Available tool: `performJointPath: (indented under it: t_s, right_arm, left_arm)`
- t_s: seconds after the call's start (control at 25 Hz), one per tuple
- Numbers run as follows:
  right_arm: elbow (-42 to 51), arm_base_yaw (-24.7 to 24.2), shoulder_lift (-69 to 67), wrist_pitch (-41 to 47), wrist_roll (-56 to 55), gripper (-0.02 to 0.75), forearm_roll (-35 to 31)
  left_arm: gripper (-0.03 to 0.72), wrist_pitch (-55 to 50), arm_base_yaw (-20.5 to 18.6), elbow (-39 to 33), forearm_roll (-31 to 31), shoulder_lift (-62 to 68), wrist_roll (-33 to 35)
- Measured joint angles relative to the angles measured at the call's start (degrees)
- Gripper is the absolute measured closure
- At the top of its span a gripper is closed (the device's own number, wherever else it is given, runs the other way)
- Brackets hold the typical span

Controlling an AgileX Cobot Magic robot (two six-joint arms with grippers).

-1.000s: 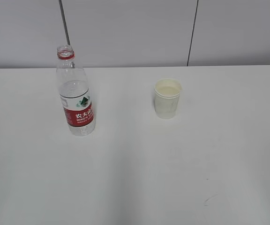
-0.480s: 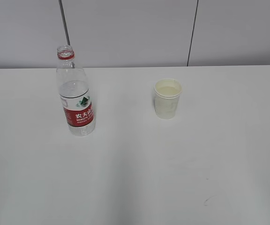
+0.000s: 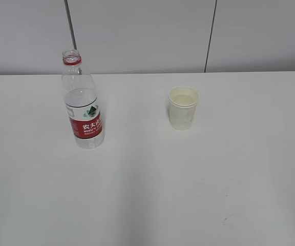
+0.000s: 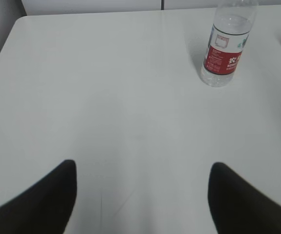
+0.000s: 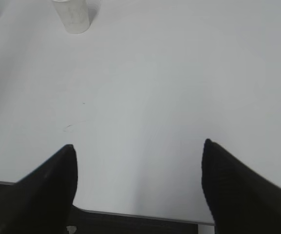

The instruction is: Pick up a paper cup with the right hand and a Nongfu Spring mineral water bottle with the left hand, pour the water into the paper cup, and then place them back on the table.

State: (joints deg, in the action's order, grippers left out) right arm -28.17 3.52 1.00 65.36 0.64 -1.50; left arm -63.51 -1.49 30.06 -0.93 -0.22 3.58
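The Nongfu Spring mineral water bottle point(image 3: 82, 102) stands upright and uncapped on the left of the white table point(image 3: 147, 189), partly filled with clear water. It also shows in the left wrist view point(image 4: 226, 46) at the upper right. The paper cup point(image 3: 183, 107) stands upright right of centre; its lower part shows at the top left of the right wrist view point(image 5: 72, 17). My left gripper point(image 4: 141, 168) is open and empty, far short of the bottle. My right gripper point(image 5: 138, 148) is open and empty over the table's near edge. Neither arm shows in the exterior view.
A grey panelled wall point(image 3: 137, 31) runs behind the table. A faint scratch mark point(image 3: 227, 219) lies on the tabletop near the front right, also seen in the right wrist view point(image 5: 70, 126). The table's front edge point(image 5: 140, 214) shows under the right gripper.
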Motion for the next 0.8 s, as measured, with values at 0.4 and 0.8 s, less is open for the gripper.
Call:
performJointPath:
  t_s: [0.4,0.8]
  right_arm:
    - [0.0,0.0,0.0,0.0,0.0,0.15,-0.21]
    - [0.0,0.0,0.0,0.0,0.0,0.15,-0.29]
  left_arm:
    - [0.179,0.0,0.0,0.0,0.0,0.0,0.0]
    - [0.179,0.0,0.0,0.0,0.0,0.0,0.0]
